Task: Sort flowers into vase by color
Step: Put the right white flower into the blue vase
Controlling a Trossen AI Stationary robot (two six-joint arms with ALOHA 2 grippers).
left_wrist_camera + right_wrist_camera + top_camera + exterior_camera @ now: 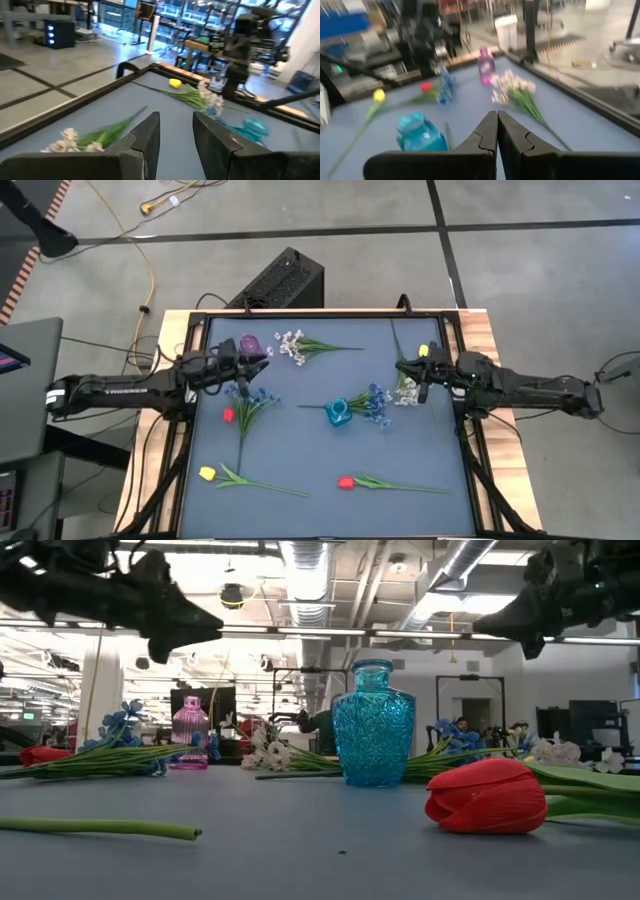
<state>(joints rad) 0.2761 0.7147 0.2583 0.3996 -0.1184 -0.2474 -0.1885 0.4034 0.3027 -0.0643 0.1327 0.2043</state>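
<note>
Left gripper (243, 370) near table's (300, 470) left edge, fingers parted, empty (hangs above blue sprig (252, 402)). Right gripper (420, 372) near right edge, closed, empty. Blue vase (338, 415) mid-table; red tulip (345, 482) near front edge.

The table (320, 480) is slate blue. One vase (373, 723) is turquoise with a cut-diamond pattern, the other vase (189, 733) ribbed pink-purple. The flowers (300, 345) include white and blue sprigs plus a red tulip (487, 795) and a yellow tulip (207, 473), all green-stemmed.
</note>
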